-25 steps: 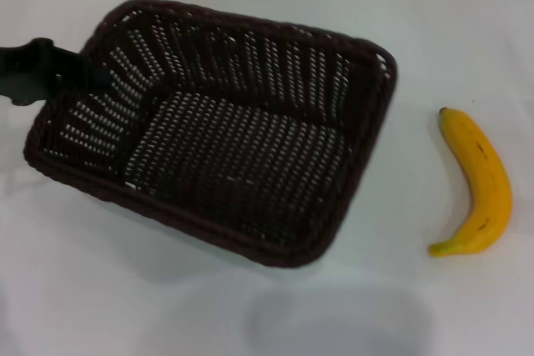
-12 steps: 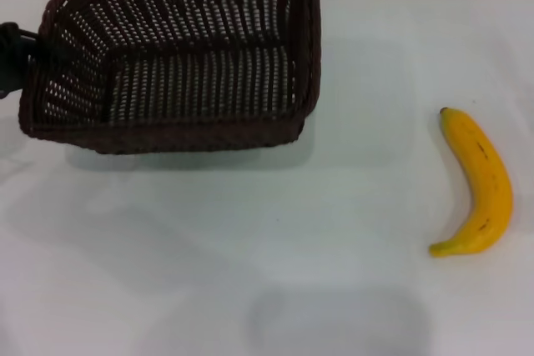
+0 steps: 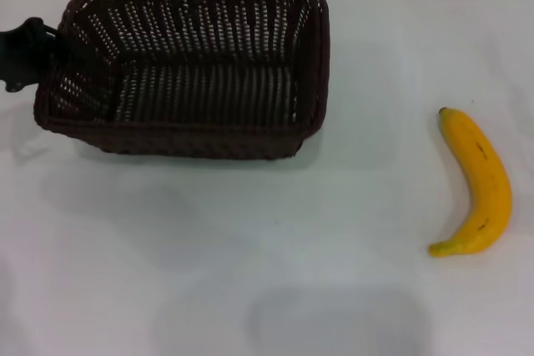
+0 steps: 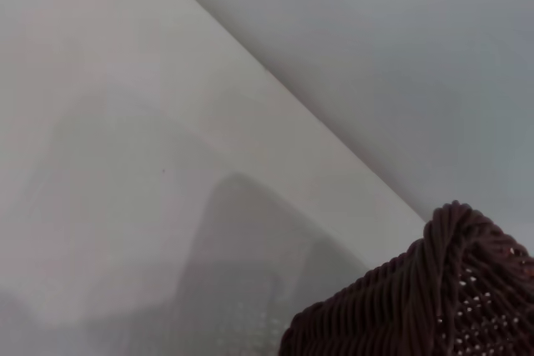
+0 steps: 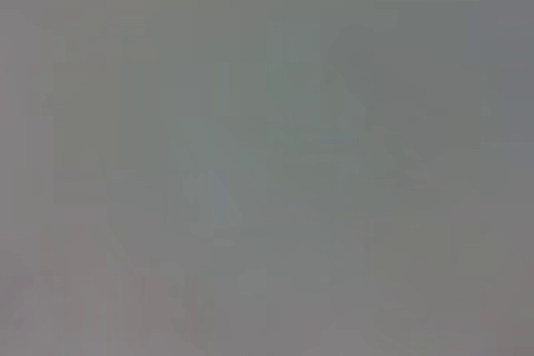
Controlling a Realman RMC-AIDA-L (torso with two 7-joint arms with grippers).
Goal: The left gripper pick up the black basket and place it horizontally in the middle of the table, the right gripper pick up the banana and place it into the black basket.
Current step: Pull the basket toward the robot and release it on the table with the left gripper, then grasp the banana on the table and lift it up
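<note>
Head view: you've got the left gripper [image 3: 33,52] clamped on the black basket [image 3: 188,68] rim, far-left on the table [image 3: 250,248], lengthwise but not centred or released. Banana [image 3: 476,181] lies untouched, well right.
L wrist: basket rim only.
R wrist: blank; right gripper unseen.
</note>
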